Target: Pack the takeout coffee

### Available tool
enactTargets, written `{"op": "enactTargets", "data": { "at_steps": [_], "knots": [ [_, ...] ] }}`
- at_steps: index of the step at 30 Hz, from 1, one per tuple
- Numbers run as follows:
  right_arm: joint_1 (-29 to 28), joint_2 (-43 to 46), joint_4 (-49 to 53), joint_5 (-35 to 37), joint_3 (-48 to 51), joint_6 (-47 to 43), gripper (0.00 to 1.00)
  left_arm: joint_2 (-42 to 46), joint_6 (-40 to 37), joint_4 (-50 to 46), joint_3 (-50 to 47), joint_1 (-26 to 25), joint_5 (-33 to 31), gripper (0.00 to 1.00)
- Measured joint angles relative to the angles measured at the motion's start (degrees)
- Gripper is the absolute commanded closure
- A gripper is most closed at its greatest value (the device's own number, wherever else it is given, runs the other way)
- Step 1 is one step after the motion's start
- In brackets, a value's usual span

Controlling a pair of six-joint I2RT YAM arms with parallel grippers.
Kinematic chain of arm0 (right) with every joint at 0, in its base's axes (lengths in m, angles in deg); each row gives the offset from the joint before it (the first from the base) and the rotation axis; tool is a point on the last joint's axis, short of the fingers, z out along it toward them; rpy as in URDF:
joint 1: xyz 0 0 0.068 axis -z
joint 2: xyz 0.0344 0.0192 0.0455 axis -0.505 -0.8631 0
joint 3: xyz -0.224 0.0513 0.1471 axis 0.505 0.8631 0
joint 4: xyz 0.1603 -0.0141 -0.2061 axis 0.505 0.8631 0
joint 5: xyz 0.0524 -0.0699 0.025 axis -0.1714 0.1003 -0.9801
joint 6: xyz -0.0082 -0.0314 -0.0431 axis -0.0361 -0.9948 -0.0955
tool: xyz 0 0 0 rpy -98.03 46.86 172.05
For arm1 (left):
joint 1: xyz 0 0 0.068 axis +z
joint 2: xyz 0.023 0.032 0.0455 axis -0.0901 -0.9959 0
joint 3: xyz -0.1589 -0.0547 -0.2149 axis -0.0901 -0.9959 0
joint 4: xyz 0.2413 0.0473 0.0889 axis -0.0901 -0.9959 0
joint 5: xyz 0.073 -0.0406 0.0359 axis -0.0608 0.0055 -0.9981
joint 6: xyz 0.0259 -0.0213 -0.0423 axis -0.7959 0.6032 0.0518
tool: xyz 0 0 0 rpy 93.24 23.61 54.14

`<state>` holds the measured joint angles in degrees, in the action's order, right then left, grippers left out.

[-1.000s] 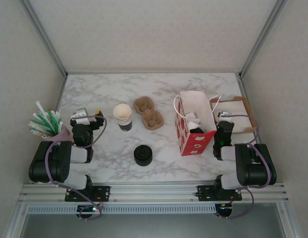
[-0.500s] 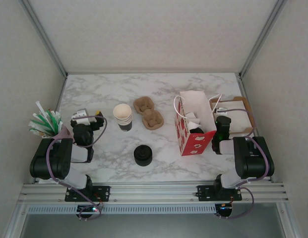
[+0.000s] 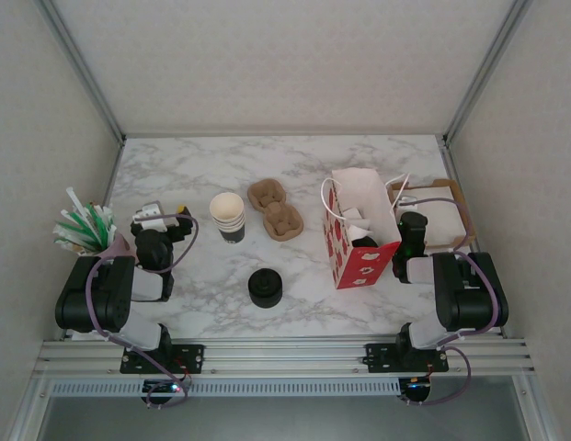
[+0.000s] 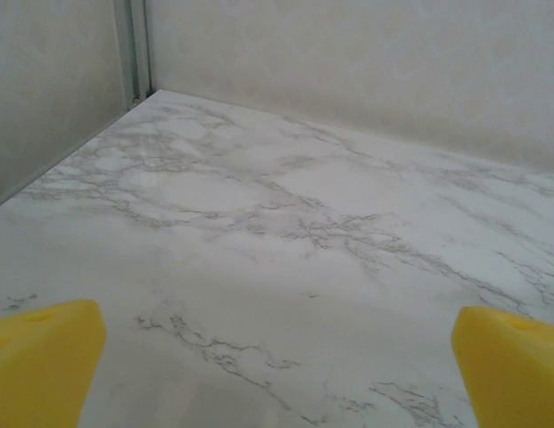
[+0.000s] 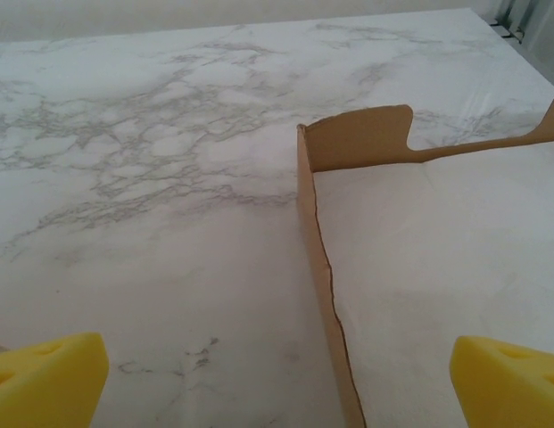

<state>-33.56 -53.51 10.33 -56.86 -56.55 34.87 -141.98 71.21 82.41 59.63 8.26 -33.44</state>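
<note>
Soft, even, bright light throughout, with no glare and blur only close to the wrist lenses.

In the overhead view the light falls diffusely from above. The marble table (image 3: 202,175) looks pale and clean, and the red bag (image 3: 359,253) and black lid stack (image 3: 265,288) cast only faint, short shadows. In the wrist views the left gripper (image 4: 277,374) and right gripper (image 5: 277,383) show yellow fingertips (image 4: 45,357) out of focus at the bottom corners. The marble veins and the cardboard tray (image 5: 366,147) edge beyond them are sharper.
</note>
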Motion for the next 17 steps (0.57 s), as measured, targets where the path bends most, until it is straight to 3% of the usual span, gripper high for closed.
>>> {"op": "enactTargets", "data": {
  "at_steps": [17],
  "knots": [
    [0.00, -0.07, 0.81, -0.20, 0.00, 0.00, 0.01, 0.00, 0.00, 0.00, 0.00, 0.00, 0.00, 0.00]
  ]
}}
